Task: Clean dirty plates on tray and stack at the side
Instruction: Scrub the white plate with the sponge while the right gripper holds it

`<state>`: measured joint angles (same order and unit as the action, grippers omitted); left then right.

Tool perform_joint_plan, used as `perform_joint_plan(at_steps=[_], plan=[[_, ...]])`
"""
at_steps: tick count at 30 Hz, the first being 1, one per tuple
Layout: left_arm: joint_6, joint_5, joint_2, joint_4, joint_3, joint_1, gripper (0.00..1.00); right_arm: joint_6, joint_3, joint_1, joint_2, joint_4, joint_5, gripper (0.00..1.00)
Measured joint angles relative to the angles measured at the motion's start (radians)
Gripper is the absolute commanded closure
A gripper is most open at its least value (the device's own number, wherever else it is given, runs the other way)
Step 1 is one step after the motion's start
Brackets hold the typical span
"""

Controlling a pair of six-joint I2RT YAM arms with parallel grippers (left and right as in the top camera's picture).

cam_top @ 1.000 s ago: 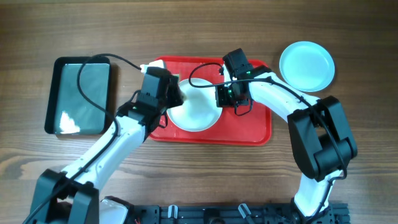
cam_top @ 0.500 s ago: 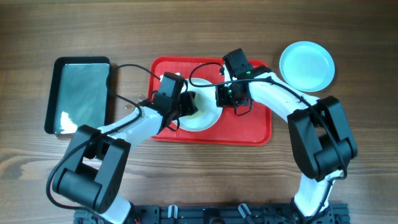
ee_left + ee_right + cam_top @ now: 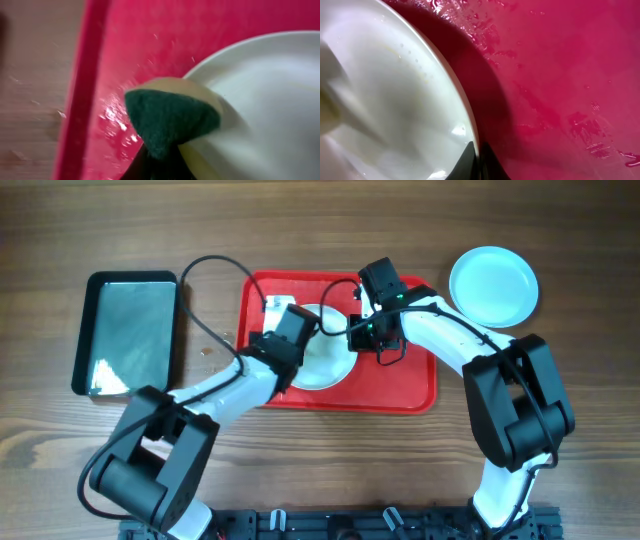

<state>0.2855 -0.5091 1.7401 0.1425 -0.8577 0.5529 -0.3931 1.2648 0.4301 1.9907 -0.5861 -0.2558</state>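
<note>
A white plate (image 3: 325,365) lies on the wet red tray (image 3: 410,385). My left gripper (image 3: 298,328) is shut on a green and yellow sponge (image 3: 170,117), which presses on the plate's left rim (image 3: 260,100) above the tray (image 3: 140,45). My right gripper (image 3: 357,335) is shut on the plate's right rim; in the right wrist view its fingers (image 3: 479,162) pinch the rim of the plate (image 3: 390,105), which is tilted up off the tray (image 3: 560,70). One pale aqua plate (image 3: 493,284) sits on the table at the far right. A third plate is not in view.
A dark teal-black tray (image 3: 130,332) lies on the wooden table left of the red tray. A black cable (image 3: 205,270) loops between the two trays. Water spots shine on the red tray.
My left gripper has moved down with the sponge onto the plate's left rim. The right gripper and the plate have stayed still.
</note>
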Motion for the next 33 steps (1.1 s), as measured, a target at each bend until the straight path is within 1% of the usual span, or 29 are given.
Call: perform_joint_plan(at_steps=[2, 5, 7, 8, 10, 12, 13, 17, 19, 21, 24, 28, 30, 33], plan=[[-0.050, -0.135, 0.000, -0.052, 0.000, 0.043, 0.96, 0.000, 0.000, -0.002, 0.000, 0.000, 0.003, 0.96], [-0.085, -0.309, 0.000, -0.099, -0.002, 0.087, 0.96, 0.000, 0.000, -0.004, 0.000, -0.003, 0.008, 0.96], [-0.095, -0.378, 0.000, -0.098, -0.005, 0.108, 0.96, 0.001, 0.000, -0.003, 0.000, -0.005, 0.011, 0.96], [-0.093, -0.388, -0.002, -0.087, -0.006, 0.113, 0.96, 0.001, 0.000, -0.003, 0.000, -0.005, 0.011, 0.96], [-0.063, -0.359, -0.016, -0.032, -0.007, 0.113, 0.96, 0.001, 0.000, -0.003, 0.000, -0.007, 0.013, 0.96], [0.010, -0.242, -0.039, 0.018, -0.008, 0.102, 0.96, 0.001, 0.000, -0.003, 0.000, -0.007, 0.013, 0.96], [0.063, -0.120, -0.048, 0.033, -0.009, 0.085, 0.96, 0.001, 0.000, -0.003, 0.000, -0.008, 0.013, 0.96], [0.211, 0.214, -0.049, 0.008, -0.010, 0.017, 0.96, 0.000, 0.000, -0.003, 0.000, -0.008, 0.014, 0.96], [0.267, 0.333, -0.049, -0.037, -0.010, -0.010, 0.96, 0.001, 0.000, -0.003, 0.000, -0.008, 0.014, 0.96], [0.296, 0.408, -0.049, -0.056, -0.010, -0.015, 0.96, 0.001, 0.000, -0.003, 0.000, -0.008, 0.014, 0.96], [0.323, 0.472, -0.038, -0.058, -0.010, -0.015, 0.96, 0.000, 0.000, -0.003, 0.000, -0.008, 0.014, 0.96], [0.314, 0.484, 0.014, -0.075, -0.012, -0.019, 0.96, 0.000, 0.000, -0.003, 0.000, -0.008, 0.014, 0.96], [0.287, 0.465, 0.035, -0.069, -0.013, -0.029, 0.96, 0.001, 0.000, -0.003, 0.000, -0.008, 0.014, 0.96], [0.213, 0.355, 0.035, -0.061, -0.018, -0.049, 0.96, 0.001, 0.000, -0.003, 0.000, -0.008, 0.014, 0.96]])
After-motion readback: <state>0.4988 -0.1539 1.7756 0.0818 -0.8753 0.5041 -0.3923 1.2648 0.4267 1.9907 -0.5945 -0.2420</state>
